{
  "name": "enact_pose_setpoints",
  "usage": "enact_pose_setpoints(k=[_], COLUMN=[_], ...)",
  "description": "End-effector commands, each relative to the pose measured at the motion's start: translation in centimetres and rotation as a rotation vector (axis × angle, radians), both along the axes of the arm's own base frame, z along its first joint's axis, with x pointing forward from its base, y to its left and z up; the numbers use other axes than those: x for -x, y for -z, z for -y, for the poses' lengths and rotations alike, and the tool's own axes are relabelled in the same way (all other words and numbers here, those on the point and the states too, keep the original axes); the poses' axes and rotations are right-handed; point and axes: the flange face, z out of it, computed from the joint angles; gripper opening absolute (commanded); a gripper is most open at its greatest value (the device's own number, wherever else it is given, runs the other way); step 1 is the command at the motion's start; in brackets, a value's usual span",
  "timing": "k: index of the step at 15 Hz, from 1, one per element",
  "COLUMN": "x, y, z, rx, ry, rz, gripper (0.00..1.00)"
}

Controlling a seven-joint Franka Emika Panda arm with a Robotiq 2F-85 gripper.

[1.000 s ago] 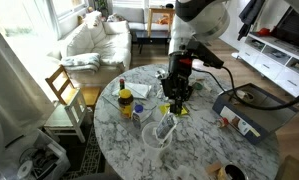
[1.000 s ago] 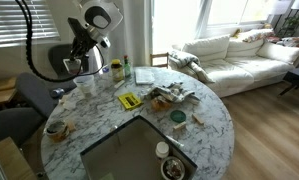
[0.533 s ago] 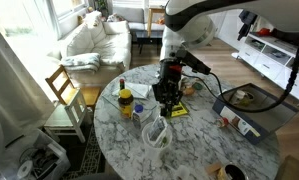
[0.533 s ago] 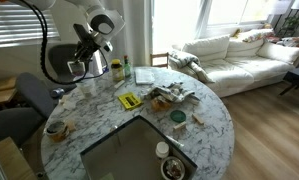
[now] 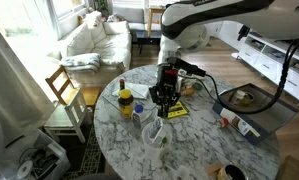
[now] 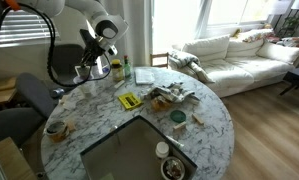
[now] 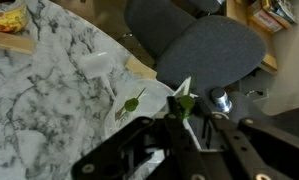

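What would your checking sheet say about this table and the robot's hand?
Surface: round marble table, crowded on one side.
Job's things: small green thing at the fingertips; green sprig in the clear cup.
Clutter: clear cup, yellow-capped jar, yellow packet.
Hand: hand shut on the small green thing, near the table edge.
Cables: black cable looping behind the arm.
Surroundings: white sofa, office chair.

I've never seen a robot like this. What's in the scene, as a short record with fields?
surface: round marble table
gripper: shut on a small green thing, raised over the table
nearest: clear plastic cup
nearby: yellow-lidded jar, yellow packet
beyond the table edge: grey office chair
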Motion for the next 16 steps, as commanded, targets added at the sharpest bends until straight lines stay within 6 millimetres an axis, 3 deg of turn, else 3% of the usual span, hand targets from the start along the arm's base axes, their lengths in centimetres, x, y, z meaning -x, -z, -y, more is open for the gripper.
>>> enact_pose_setpoints(k=[1, 2, 9, 12, 13, 14, 16], x=[-0.2, -0.2, 0.5, 1.3, 1.0, 0.2, 0.2], y=[0.6, 0.7, 0.2, 1.6, 2.1, 1.4, 2.2], z=[-0.2, -0.2, -0.3, 0.4, 0.5, 0.3, 0.2], rx=[0.088, 0.099, 0.137, 0.242, 0.259, 0.214, 0.236], ry=[0.017, 0.018, -0.048, -0.104, -0.127, -0.084, -0.103], rz=[-0.044, -0.044, 0.026, 0.050, 0.125, 0.052, 0.096], gripper=[0.46, 0.47, 0.98, 1.00, 1.00, 1.00, 1.00])
